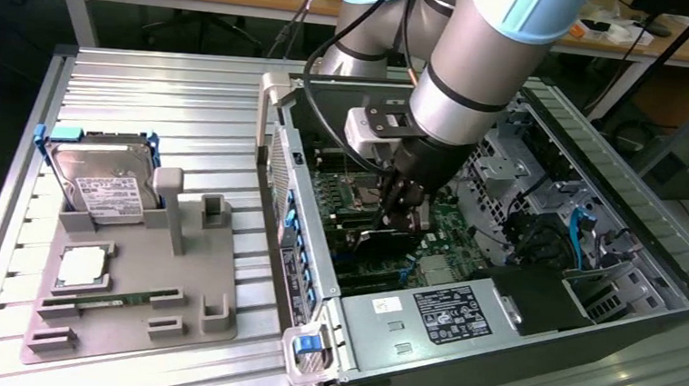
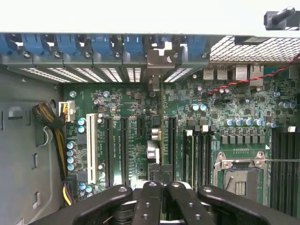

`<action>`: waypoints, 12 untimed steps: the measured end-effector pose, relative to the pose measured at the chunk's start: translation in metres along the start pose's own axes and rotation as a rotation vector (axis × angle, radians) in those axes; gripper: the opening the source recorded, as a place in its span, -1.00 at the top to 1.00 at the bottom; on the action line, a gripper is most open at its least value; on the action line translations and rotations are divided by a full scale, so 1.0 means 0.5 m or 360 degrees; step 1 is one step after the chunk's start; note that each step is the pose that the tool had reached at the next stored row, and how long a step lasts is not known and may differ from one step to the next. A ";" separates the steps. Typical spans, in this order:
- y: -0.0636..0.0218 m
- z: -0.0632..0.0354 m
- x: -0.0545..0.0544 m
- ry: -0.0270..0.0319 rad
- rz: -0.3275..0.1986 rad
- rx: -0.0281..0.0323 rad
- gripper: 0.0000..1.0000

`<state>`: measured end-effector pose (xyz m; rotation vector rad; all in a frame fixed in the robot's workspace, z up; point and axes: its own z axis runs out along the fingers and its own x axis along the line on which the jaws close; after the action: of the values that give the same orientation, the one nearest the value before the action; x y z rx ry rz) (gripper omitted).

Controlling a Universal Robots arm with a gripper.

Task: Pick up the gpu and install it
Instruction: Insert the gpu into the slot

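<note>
The gpu is a dark flat card standing on edge in the motherboard inside the open computer case. In the wrist view the gpu runs edge-on from its metal bracket at the case's rear wall down to the fingertips. My gripper reaches straight down into the case, directly over the card. Seen from the wrist, the gripper is shut, its black fingers pressed together at the card's top edge. Whether they pinch the card or only rest on it I cannot tell.
On the exterior view's left, a grey tray holds a hard drive, a processor and a RAM stick. The case's rear wall and power supply flank the gripper. Cables and the CPU socket lie beside the slots.
</note>
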<state>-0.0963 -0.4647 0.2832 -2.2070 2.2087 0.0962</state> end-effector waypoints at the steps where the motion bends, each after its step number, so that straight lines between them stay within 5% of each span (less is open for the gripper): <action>1: 0.000 0.000 0.000 -0.00011 0.0000 0.00000 0.79; 12: 0.000 -0.001 0.000 -0.00127 -0.0005 -0.00002 0.79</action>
<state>-0.0963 -0.4647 0.2835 -2.2059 2.2013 0.1050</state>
